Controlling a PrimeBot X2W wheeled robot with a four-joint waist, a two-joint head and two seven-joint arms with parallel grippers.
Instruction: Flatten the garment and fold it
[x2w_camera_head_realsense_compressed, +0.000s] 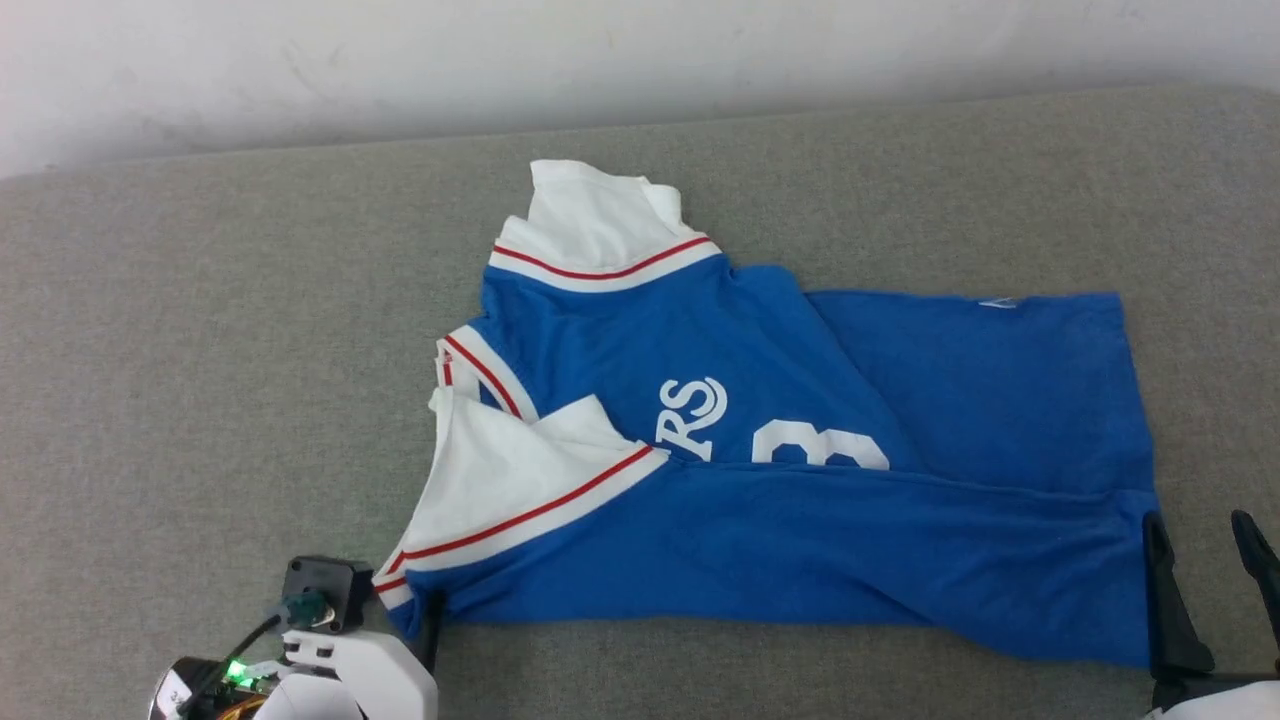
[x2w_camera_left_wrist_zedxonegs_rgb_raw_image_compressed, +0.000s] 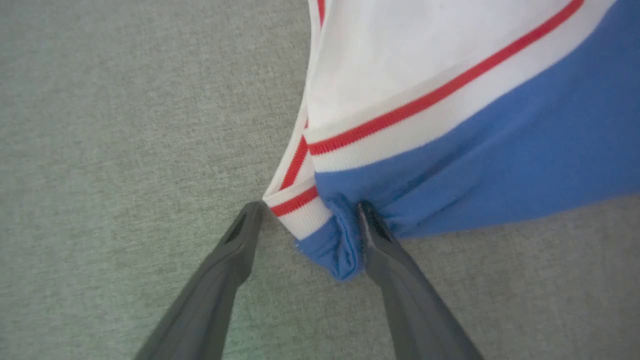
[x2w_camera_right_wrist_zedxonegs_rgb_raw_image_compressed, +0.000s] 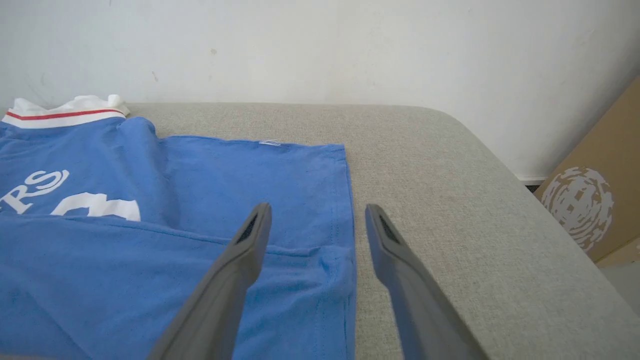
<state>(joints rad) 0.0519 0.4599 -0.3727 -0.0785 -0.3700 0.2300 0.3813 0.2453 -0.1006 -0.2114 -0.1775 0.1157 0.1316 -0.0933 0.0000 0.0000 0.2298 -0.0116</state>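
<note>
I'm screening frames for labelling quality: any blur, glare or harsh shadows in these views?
Head view: soft, even light, no glare, the garment sharp. Left wrist view: slightly soft throughout, jaws of the left gripper blurring toward the bottom edge. Right wrist view: lettering legible, jaws of the right gripper soft near the lens.

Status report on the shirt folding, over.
Left gripper open at sleeve corner, right gripper open at hem corner. Shirt on grey cushion, near edge folded over its number. Nothing blocking.
</note>
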